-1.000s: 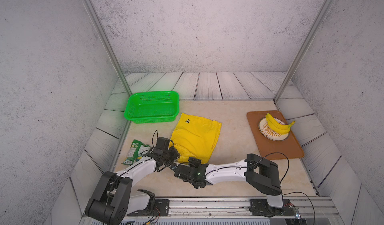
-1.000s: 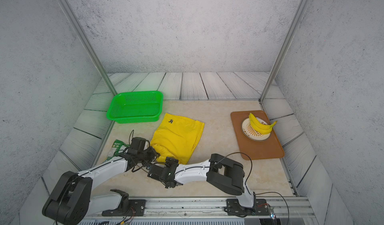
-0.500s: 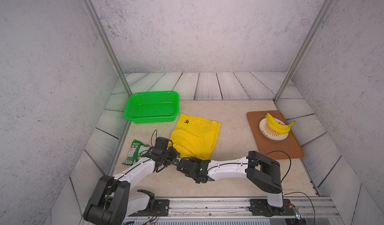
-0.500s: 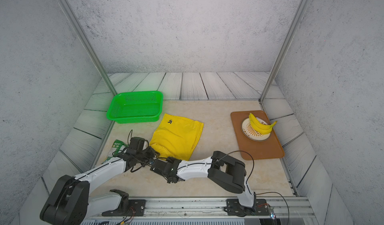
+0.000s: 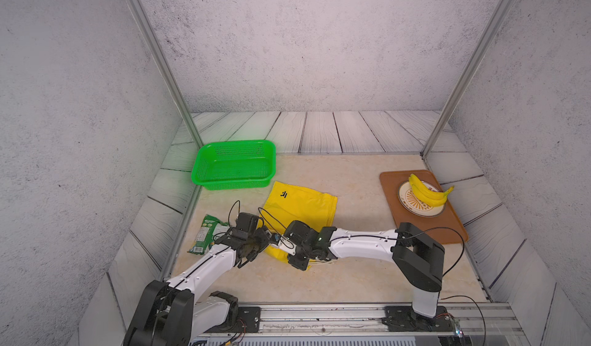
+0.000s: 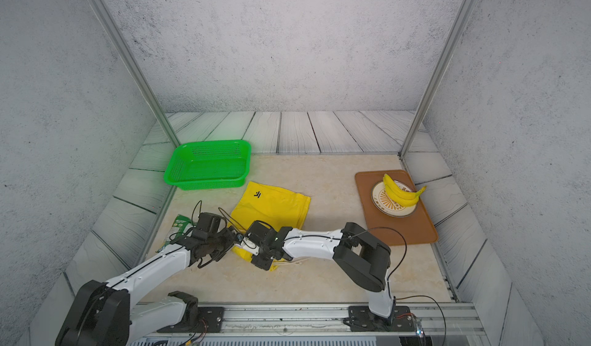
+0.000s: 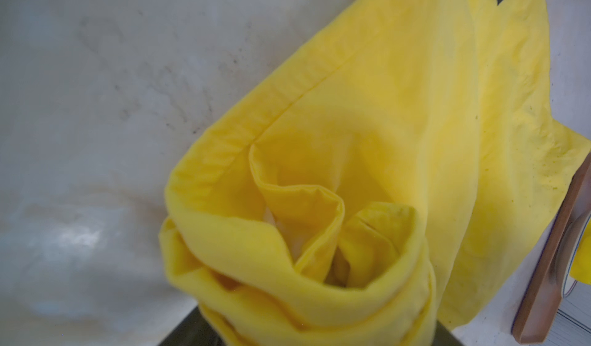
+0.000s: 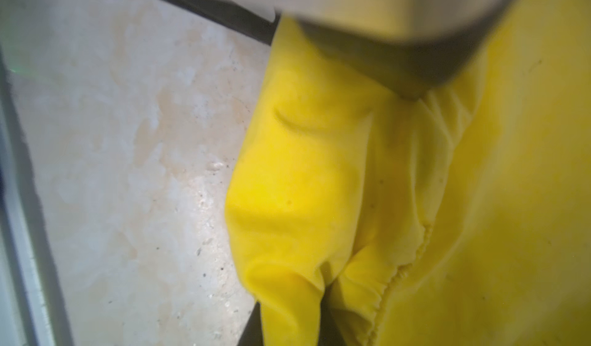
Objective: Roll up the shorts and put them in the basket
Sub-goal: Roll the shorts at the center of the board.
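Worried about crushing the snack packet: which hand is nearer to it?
Left. The left hand is just beside the snack packet; the right hand is farther off, on the shorts.

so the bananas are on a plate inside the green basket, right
Not quite. The bananas are on a plate, but the plate sits on the brown tray, not in the green basket, as both top views show.

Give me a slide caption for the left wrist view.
Crumpled yellow shorts bunched close to the camera, lying on a pale marbled tabletop.
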Motion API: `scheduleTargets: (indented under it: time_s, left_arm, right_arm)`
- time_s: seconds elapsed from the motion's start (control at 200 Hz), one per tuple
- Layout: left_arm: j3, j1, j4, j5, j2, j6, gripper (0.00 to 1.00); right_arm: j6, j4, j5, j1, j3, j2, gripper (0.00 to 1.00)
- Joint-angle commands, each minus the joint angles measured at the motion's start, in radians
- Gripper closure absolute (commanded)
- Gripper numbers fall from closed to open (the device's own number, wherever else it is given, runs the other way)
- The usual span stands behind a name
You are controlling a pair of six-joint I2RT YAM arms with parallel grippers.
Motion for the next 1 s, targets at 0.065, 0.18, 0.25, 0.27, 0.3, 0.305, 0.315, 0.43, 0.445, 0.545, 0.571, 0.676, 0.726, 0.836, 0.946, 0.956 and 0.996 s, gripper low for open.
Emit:
scheduleTargets:
  time_s: [0.065,0.18,0.25,0.27,0.3,0.305,0.315,0.43,0.445,0.545,0.571,0.676,0.726,0.836,0.946,0.956,0.996]
  left_arm:
    - [0.050,0.030,-0.047,-0.078,-0.039,0.029,0.10]
    - [0.064,0.038,-0.066,-0.082,-0.084,0.044,0.08]
    - [0.059,0.038,-0.072,-0.084,-0.122,0.049,0.05]
    - [0.056,0.039,-0.072,-0.083,-0.132,0.050,0.05]
    - [0.050,0.038,-0.072,-0.081,-0.151,0.051,0.04]
    - [0.049,0.039,-0.072,-0.081,-0.155,0.051,0.03]
    - [0.048,0.039,-0.072,-0.081,-0.162,0.052,0.03]
    - [0.008,0.038,-0.051,-0.049,-0.246,0.066,0.00]
    - [0.000,0.039,-0.043,-0.041,-0.257,0.068,0.01]
    - [-0.064,0.038,0.014,0.014,-0.329,0.072,0.06]
    - [-0.083,0.038,0.027,0.021,-0.343,0.066,0.07]
    - [-0.155,0.038,0.069,0.034,-0.368,0.033,0.10]
    - [-0.177,0.038,0.072,0.036,-0.360,0.019,0.11]
    - [-0.195,0.038,0.081,0.034,-0.316,0.005,0.07]
    - [-0.204,0.038,0.146,0.023,-0.250,-0.003,0.02]
    - [-0.204,0.038,0.153,0.022,-0.243,-0.003,0.02]
    - [-0.204,0.038,0.181,0.015,-0.211,-0.004,0.02]
  right_arm:
    - [0.083,-0.090,-0.386,-0.081,0.019,0.026,0.98]
    - [0.126,-0.061,-0.500,-0.128,0.027,0.057,0.98]
    - [0.163,-0.032,-0.562,-0.161,0.026,0.091,0.98]
    - [0.174,-0.024,-0.582,-0.170,0.027,0.104,0.98]
    - [0.191,-0.009,-0.609,-0.186,0.026,0.122,0.98]
    - [0.193,-0.006,-0.613,-0.189,0.026,0.125,0.98]
    - [0.198,-0.002,-0.619,-0.193,0.025,0.131,0.98]
    - [0.270,0.049,-0.669,-0.237,0.022,0.200,0.98]
    - [0.277,0.056,-0.676,-0.240,0.022,0.207,0.98]
    - [0.302,0.070,-0.676,-0.259,0.020,0.243,0.98]
    - [0.302,0.073,-0.675,-0.261,0.018,0.248,0.98]
    - [0.307,0.087,-0.669,-0.265,0.007,0.256,0.98]
    - [0.307,0.089,-0.666,-0.267,0.003,0.256,0.98]
    - [0.312,0.098,-0.667,-0.272,-0.003,0.252,0.97]
    - [0.312,0.099,-0.661,-0.272,-0.007,0.246,0.96]
    - [0.312,0.098,-0.660,-0.272,-0.007,0.246,0.96]
    - [0.311,0.097,-0.658,-0.272,-0.006,0.246,0.96]
